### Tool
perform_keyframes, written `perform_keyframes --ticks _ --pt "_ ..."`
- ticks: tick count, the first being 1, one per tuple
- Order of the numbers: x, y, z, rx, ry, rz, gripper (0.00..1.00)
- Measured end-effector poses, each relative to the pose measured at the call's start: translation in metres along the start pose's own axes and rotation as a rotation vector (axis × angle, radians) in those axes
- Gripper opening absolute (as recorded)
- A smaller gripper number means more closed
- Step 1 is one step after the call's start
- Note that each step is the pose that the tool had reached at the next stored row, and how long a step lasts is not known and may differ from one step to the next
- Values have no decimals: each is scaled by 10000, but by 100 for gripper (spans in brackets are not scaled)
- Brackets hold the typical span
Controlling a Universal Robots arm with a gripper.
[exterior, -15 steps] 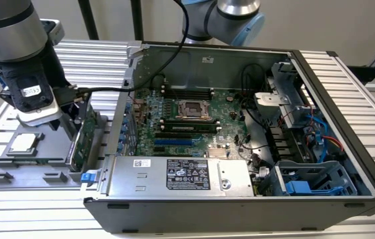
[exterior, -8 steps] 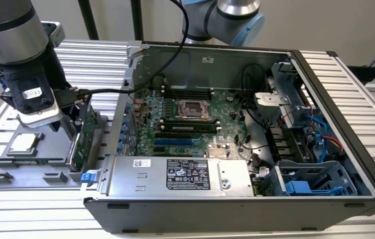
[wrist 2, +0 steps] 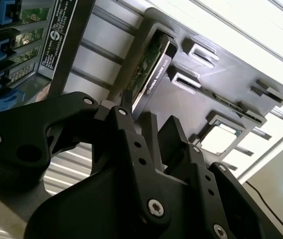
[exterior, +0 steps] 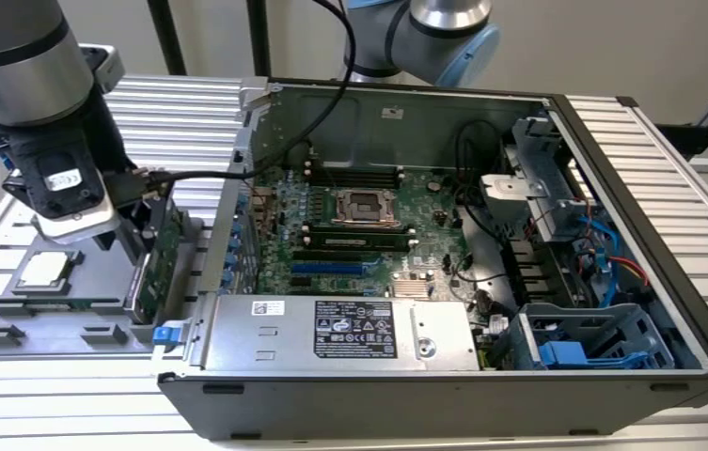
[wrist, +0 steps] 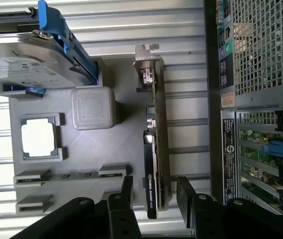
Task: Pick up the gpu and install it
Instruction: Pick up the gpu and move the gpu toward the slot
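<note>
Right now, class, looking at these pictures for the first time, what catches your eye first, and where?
The open computer case dominates the middle of the exterior view, its motherboard exposed. At that view's left, the gripper stands open astride the gpu, which stands on edge in a grey tray. A silver CPU chip lies in the same tray.
</note>
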State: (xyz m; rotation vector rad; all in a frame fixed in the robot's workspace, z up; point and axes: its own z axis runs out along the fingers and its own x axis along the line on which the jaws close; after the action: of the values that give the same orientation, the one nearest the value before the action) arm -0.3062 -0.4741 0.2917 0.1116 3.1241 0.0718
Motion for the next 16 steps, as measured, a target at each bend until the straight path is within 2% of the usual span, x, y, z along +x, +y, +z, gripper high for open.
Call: perform_keyframes --ticks 16 --pt "4 -4 69 2 1 0 100"
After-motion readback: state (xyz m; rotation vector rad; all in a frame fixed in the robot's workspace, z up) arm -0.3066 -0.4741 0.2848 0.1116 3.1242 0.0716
